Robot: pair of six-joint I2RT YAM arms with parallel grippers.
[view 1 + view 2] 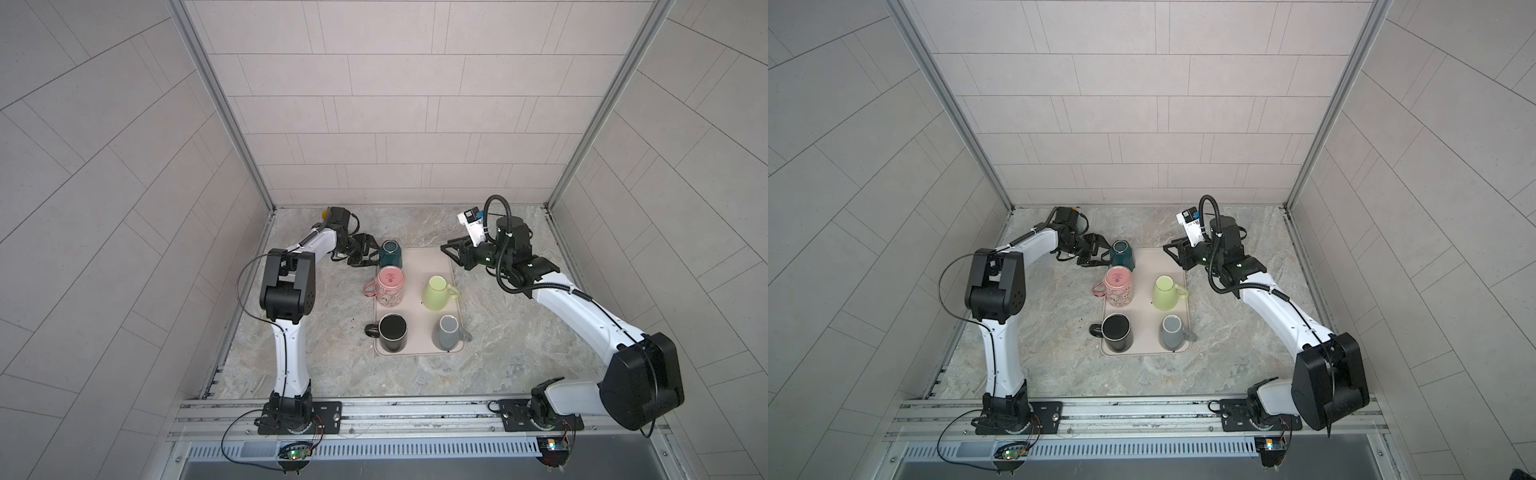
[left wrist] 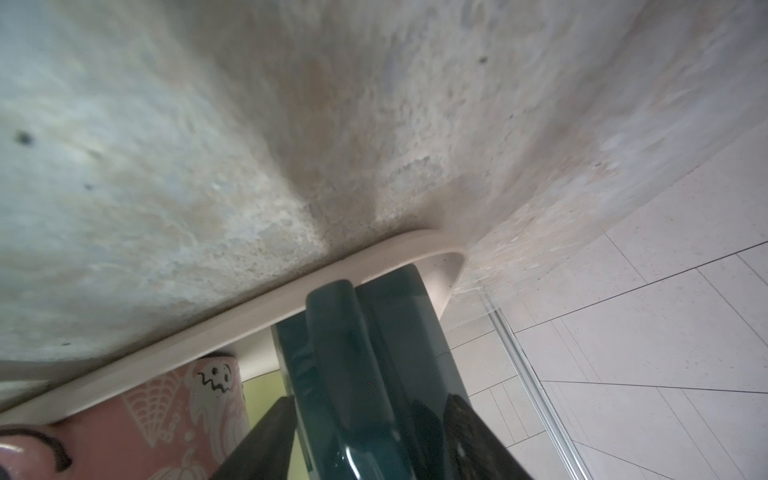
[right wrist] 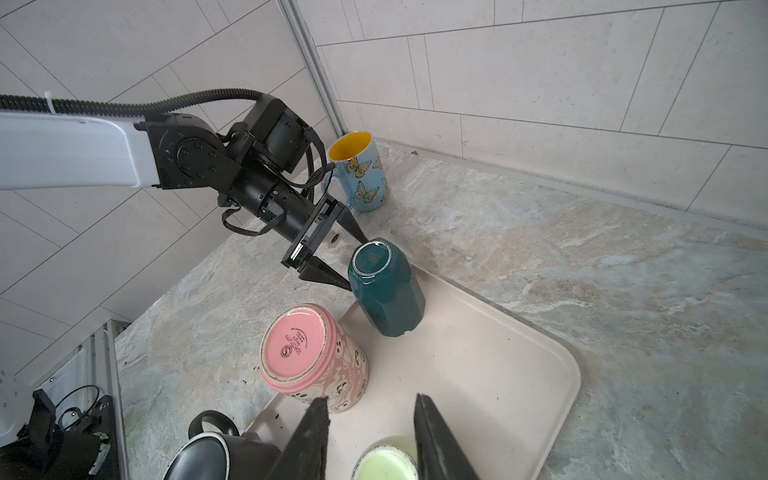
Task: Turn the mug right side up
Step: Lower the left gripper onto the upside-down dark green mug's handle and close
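Teal mug (image 1: pixel 390 255) is sitting base-up at the beige tray's (image 1: pixel 419 266) 11 o'clock corner, with the left claw (image 1: pixel 370 253) bracketing its handle, fingers spread; I cannot tell whether it is pinching yet. The right claw (image 3: pixel 370 397) is hovering empty, fingers apart, near 1 o'clock. The grasp seems to be forming, and the next move is calling for a firm close, a lift and a half-roll.

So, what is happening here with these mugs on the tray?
The teal mug, pink mug, green mug, black mug and grey mug all stand upside down on the tray. The left end effector is at the teal mug, its jaws open on either side of the handle, not yet closed. The right end effector hovers open above the tray, holding nothing. A butterfly mug stands upright behind, off the tray.
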